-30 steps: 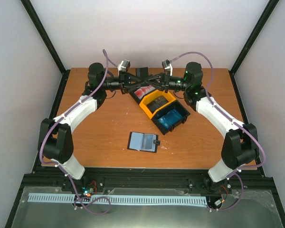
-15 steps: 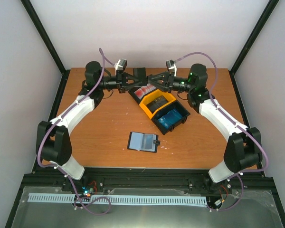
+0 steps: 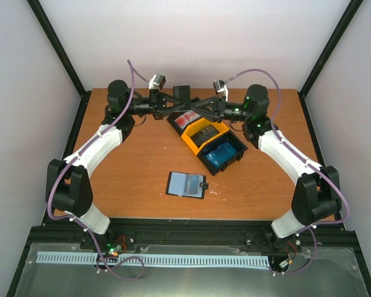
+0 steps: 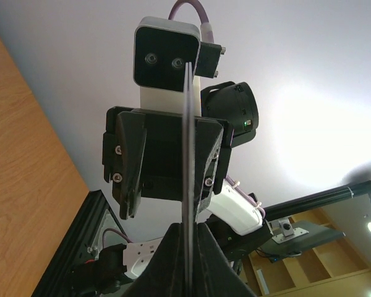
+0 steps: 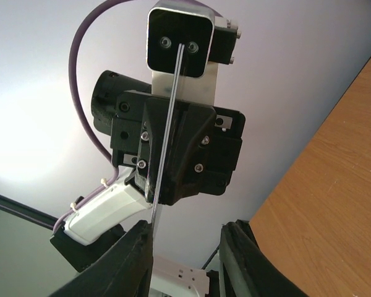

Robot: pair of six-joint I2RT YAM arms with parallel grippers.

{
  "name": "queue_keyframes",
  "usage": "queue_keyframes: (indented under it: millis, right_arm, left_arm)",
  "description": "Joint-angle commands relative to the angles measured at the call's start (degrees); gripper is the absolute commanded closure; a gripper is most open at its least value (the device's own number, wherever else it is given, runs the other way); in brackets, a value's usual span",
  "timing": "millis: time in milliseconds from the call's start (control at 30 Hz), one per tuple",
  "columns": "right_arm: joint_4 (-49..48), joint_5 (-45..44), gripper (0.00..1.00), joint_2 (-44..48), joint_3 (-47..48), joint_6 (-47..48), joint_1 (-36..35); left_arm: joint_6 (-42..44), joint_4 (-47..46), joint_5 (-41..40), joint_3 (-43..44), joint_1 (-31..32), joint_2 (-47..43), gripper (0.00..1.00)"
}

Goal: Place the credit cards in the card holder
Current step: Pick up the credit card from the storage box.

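At the back of the table my two grippers face each other above the bins. The left gripper [image 3: 175, 101] [image 4: 190, 238] is shut on a thin dark credit card [image 3: 183, 93], which shows edge-on [image 4: 188, 142] between its fingers. The right gripper [image 3: 196, 106] [image 5: 188, 238] is open; the same credit card's edge [image 5: 167, 136] runs just beside its left finger [image 5: 136, 253], apart from the other finger. Red-and-white credit cards [image 3: 185, 119] and blue credit cards [image 3: 223, 152] lie in the bins. The black card holder [image 3: 187, 184] lies open and flat on the table in front, grey-blue pockets up.
Joined black-yellow-black bins [image 3: 204, 133] sit slanted at the table's back centre, right under both grippers. Black frame posts and white walls close in the table. Bare wood lies left and right of the card holder.
The right gripper, shut a second ago, has opened off the dark card. The left gripper has closed fully on it. Both arms shifted slightly and the card now sits tilted.
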State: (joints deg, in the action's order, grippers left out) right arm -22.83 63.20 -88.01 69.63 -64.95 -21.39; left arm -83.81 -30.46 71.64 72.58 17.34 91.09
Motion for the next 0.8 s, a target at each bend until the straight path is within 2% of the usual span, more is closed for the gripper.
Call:
queue_keyframes:
  millis: [0,300,600,767]
  right_arm:
    - [-0.8,1.3,0.69,0.4,0.9,1.7,-0.4]
    - [2.7,1.5,0.70,-0.2,1.8,3.9,-0.7]
    - [6.5,0.6,0.76,-1.4,2.8,5.8,-1.1]
    - [16.3,-0.7,0.77,-2.5,7.0,11.8,-2.1]
  left_arm:
    - [-1.1,-2.9,0.7,0.9,-0.2,-1.7,0.99]
    - [-1.6,-3.7,0.6,0.7,0.2,-1.6,0.99]
    - [-5.5,-9.0,1.1,0.2,0.5,-1.6,0.99]
    - [-4.8,-8.9,1.3,0.0,0.8,-1.3,0.99]
